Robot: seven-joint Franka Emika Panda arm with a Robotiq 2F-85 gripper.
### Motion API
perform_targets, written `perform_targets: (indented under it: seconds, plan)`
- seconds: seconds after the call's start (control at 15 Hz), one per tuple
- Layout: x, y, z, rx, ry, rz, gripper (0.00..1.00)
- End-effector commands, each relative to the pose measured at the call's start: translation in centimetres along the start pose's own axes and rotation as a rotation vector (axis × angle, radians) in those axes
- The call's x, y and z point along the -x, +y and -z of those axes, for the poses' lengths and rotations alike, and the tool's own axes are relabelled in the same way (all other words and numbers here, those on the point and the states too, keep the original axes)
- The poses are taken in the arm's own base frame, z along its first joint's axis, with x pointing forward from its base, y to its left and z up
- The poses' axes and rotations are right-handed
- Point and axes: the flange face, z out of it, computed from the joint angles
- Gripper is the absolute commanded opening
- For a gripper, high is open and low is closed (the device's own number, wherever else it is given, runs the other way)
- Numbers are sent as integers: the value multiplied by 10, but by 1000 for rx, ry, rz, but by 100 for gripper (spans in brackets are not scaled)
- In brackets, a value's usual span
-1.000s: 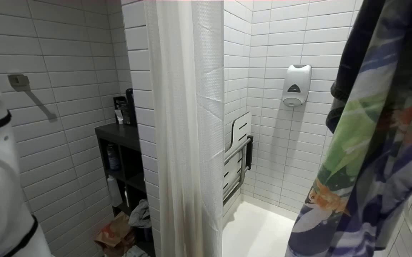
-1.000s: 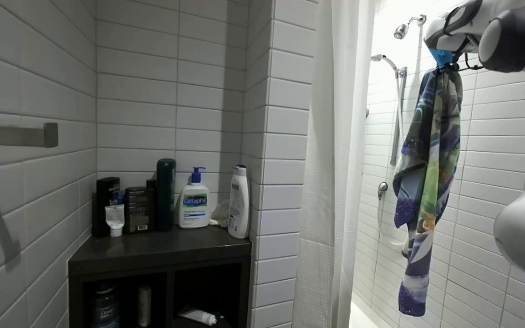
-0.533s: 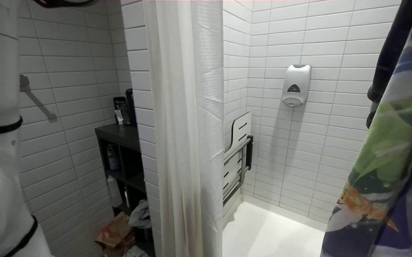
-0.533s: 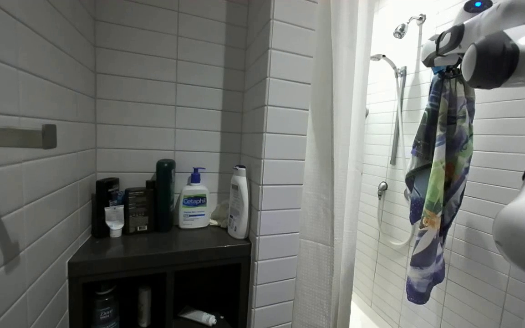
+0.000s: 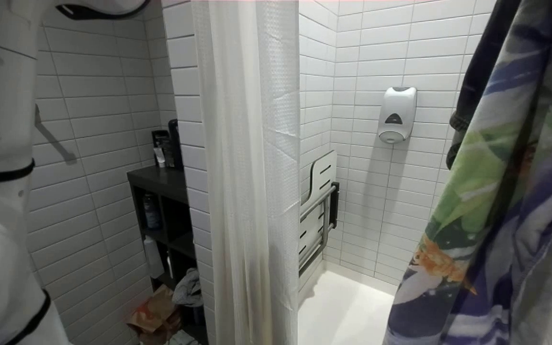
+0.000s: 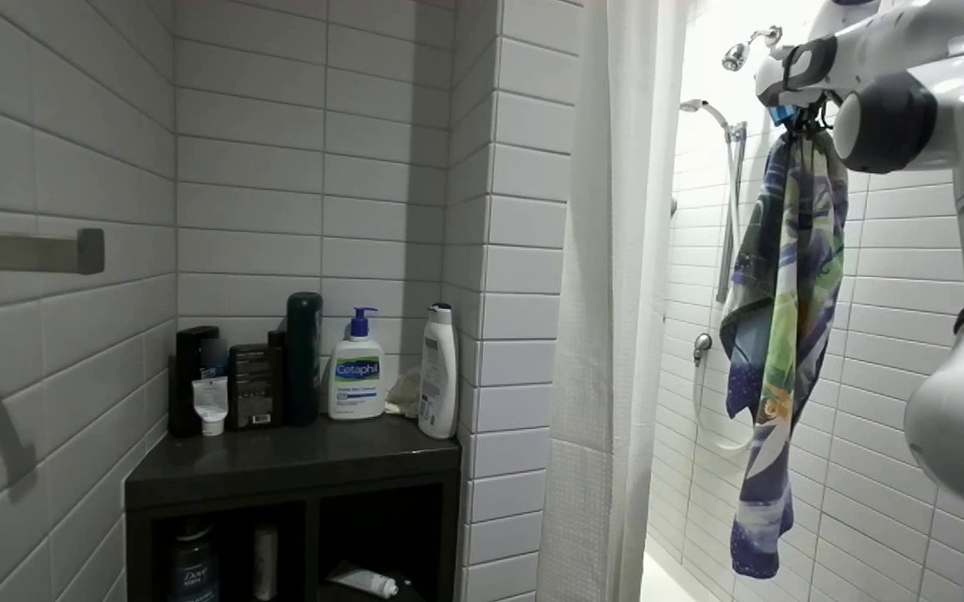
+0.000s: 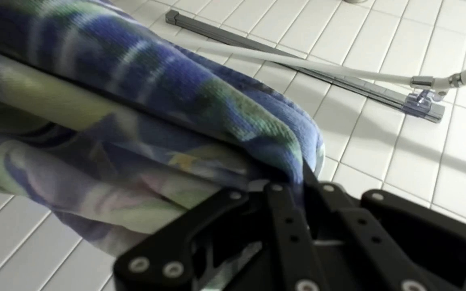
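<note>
A patterned towel in purple, green and white hangs from my gripper inside the shower area, gathered at its top and loose below. Its lower folds, with an orange patch, fill the right side of an exterior view, where the towel hides part of the tiled wall. In the wrist view, a bunched edge of the towel runs down between the black fingers, and my gripper is shut on it. The fingertips are partly covered by the cloth.
A white shower curtain hangs beside a tiled pillar. Past it are a folded shower seat and a soap dispenser. A dark shelf bears several bottles. A shower hose runs along a wall rail; a metal bar juts out.
The towel has swung to the right and then back to the left, still in the gripper. The arm's links have shifted left in an exterior view, and more of the arm shows.
</note>
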Motion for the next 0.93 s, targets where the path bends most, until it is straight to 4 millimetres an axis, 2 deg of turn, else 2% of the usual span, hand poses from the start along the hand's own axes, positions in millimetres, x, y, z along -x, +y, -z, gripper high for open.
perform_targets:
  seconds: [0.0, 0.27, 0.67, 0.87]
  plan:
    - [9, -16, 12, 28, -62, 45, 3]
    - [5, -16, 16, 105, -73, 109, 3]
    - [-18, -3, 30, 211, -218, 257, 3]
    - [-27, 4, 28, 252, -254, 320, 3]
